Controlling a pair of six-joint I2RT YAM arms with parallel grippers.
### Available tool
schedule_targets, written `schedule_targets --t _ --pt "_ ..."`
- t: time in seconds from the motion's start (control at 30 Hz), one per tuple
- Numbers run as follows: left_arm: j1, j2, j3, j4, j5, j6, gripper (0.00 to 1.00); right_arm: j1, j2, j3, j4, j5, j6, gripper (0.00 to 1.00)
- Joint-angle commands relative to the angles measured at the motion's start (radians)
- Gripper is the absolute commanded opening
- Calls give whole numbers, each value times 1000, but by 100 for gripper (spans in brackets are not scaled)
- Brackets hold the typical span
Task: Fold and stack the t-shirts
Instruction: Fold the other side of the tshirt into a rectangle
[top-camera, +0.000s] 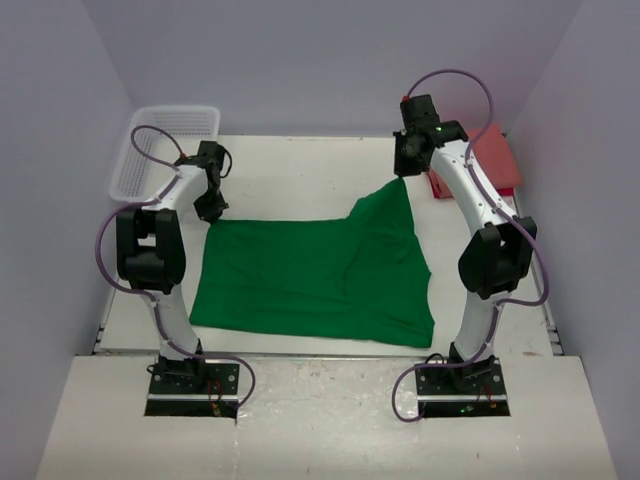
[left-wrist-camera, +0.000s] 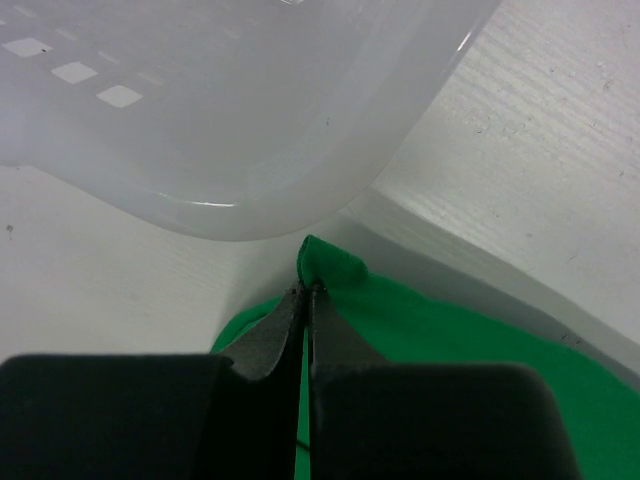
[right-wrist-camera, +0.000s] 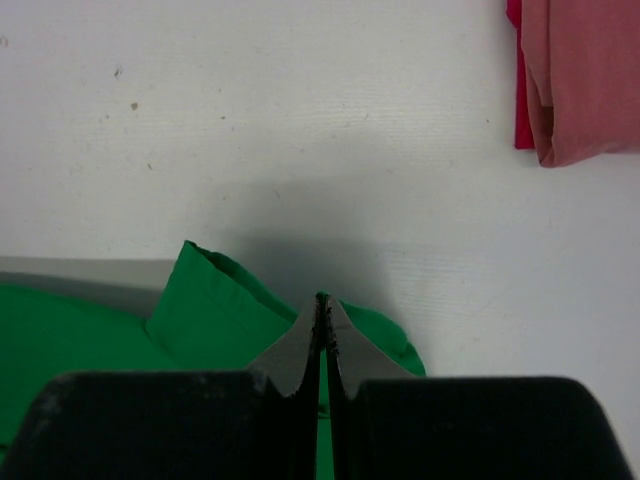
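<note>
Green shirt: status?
Left end effector shut on green shirt, far-left corner. Right end effector shut on far-right corner, raised. Red shirt and basket off to the sides.

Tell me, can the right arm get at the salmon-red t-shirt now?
Probably not yet. The salmon-red t-shirt lies close beside the right arm, nothing between, but its jaws are shut on a corner of the green t-shirt.

We're looking at the spread-out t-shirt (top-camera: 310, 280) lying mid-table (top-camera: 300, 170), between the two arms. The basket (top-camera: 170, 125) is sitting at the far left, just behind the left gripper (top-camera: 210, 210), which is sitting at that shirt's far left corner. The folded t-shirt (top-camera: 495, 160) is lying far right, just beyond the right gripper (top-camera: 402, 172) at the far right corner.
</note>
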Motion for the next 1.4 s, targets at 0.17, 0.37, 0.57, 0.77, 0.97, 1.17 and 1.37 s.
schedule_targets --t 0.17,0.37,0.57,0.77,0.97,1.17,1.37 --pt "-20 -53 -29 -53 -64 -19 0 10 -203 -231 25 -31 73 0" --pt "-40 -125 -112 -94 -110 -42 0 83 -372 -495 64 1 125 0" --pt "-39 -193 -207 -107 -151 -56 0 122 -507 -681 67 18 162 0" --pt "-40 -245 -255 -127 -189 -88 0 143 -588 -782 48 29 223 0" --pt "-72 -250 -266 -156 -194 -130 0 162 -636 -873 31 58 297 0" --pt "-97 -268 -287 -167 -199 -147 0 163 -677 -922 1 112 335 0" --pt "-103 -281 -308 -197 -225 -174 0 163 -742 -971 -32 127 355 0"
